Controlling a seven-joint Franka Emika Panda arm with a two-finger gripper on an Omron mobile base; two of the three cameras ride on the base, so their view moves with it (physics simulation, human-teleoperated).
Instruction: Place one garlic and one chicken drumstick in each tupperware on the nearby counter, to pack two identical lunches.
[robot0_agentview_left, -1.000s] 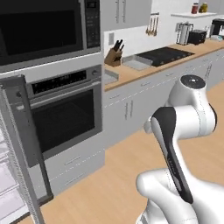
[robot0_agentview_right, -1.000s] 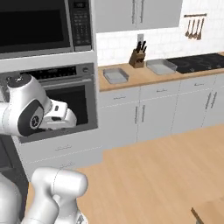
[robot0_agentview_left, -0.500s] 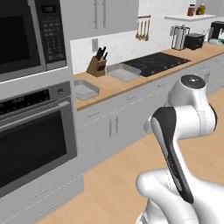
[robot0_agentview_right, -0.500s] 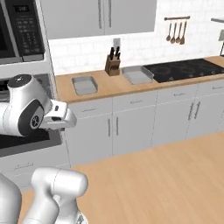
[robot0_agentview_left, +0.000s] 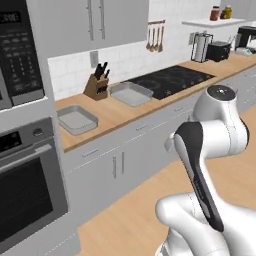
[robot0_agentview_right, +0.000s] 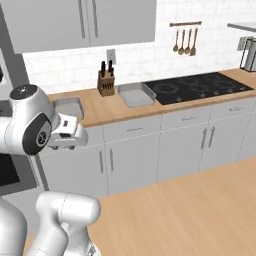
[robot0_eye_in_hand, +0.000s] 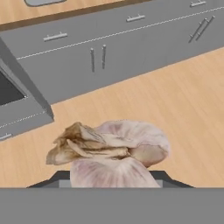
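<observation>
From the left base view we are looking over our white arm (robot0_agentview_left: 210, 145) at the wood-grain counter (robot0_agentview_left: 120, 112). Two grey tupperware trays are sitting on it: one (robot0_agentview_left: 76, 119) near the counter's left end beside the wall oven (robot0_agentview_left: 25, 195), the other (robot0_agentview_left: 131, 93) just left of the black cooktop (robot0_agentview_left: 172, 80). A knife block (robot0_agentview_left: 97, 85) is standing against the backsplash between them, slightly behind. Both trays are looking bare inside from here.

From the right base view we are seeing the same counter (robot0_agentview_right: 150, 107). The nearer tupperware (robot0_agentview_right: 68, 107) is partly hidden behind our arm's wrist, and the other tray (robot0_agentview_right: 136, 94) is lying next to the cooktop (robot0_agentview_right: 200, 87), with the knife block (robot0_agentview_right: 105, 84) behind and utensils (robot0_agentview_right: 184, 41) hanging on the wall.

In the hand view we are gripping a garlic bulb (robot0_eye_in_hand: 113, 155) between the fingers, its papery top pointing left, hanging above the wooden floor (robot0_eye_in_hand: 175, 100) in front of the grey cabinets (robot0_eye_in_hand: 109, 52), well apart from the counter.
</observation>
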